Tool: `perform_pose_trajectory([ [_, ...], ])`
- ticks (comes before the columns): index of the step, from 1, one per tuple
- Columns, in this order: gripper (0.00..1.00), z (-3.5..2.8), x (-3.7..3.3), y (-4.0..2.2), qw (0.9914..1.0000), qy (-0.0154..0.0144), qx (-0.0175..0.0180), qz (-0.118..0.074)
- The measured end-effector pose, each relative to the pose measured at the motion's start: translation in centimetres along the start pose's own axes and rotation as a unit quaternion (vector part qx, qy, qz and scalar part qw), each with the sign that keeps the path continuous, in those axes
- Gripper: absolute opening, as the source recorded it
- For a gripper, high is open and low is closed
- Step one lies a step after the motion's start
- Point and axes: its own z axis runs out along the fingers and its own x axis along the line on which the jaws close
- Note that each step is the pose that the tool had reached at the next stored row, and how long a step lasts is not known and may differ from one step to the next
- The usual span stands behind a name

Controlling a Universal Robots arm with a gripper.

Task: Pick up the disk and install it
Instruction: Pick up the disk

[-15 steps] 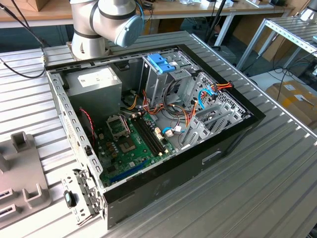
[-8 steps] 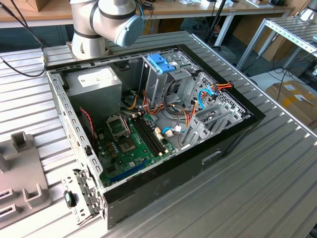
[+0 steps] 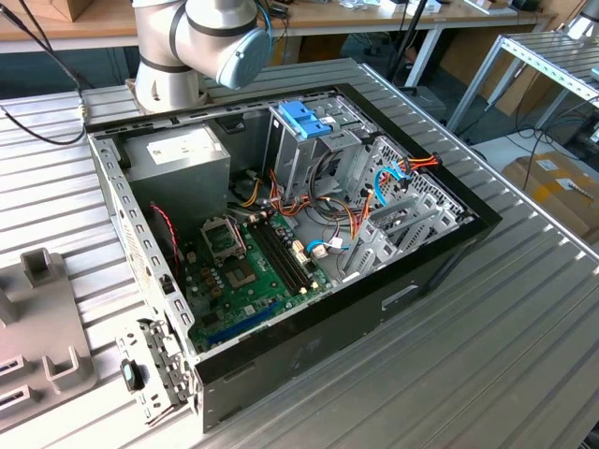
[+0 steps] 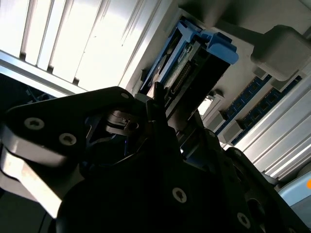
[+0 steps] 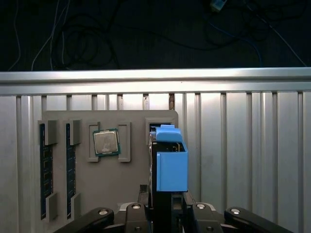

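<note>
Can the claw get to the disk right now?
Yes, it already has. The disk is held in the claw, and nothing sits between them.

One disk (image 5: 171, 162) in its blue frame, one processor chip (image 5: 106, 142), two memory sticks (image 5: 43, 167) (image 5: 71, 167), count them, one and two, one grey tray (image 5: 136, 127), and in the exterior view one open computer case (image 3: 426, 281), one green motherboard (image 3: 245, 276), one grey power supply box (image 3: 180, 164), one blue bracket (image 3: 304, 120)
</note>
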Motion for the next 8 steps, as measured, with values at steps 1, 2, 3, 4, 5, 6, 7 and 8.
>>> perform_pose_trajectory([
  [1,0.35,0.00,0.00,0.00,1.00000,0.0000,0.0000,0.000],
  [2,0.35,-0.01,0.00,0.00,1.00000,0.0000,0.0000,0.000],
  [3,0.35,-0.04,0.00,0.00,1.00000,0.0000,-0.0001,0.000],
  [4,0.35,-0.11,0.00,0.00,1.00000,0.0001,-0.0002,0.000],
  [5,0.35,-0.19,0.00,0.00,1.00000,0.0001,-0.0002,0.000],
  [6,0.35,-0.29,0.01,0.00,1.00000,0.0000,0.0000,0.000],
  [7,0.35,-0.38,0.01,0.00,1.00000,0.0000,-0.0001,0.000],
  [8,0.35,-0.53,0.02,0.00,1.00000,0.0000,-0.0001,0.000],
])
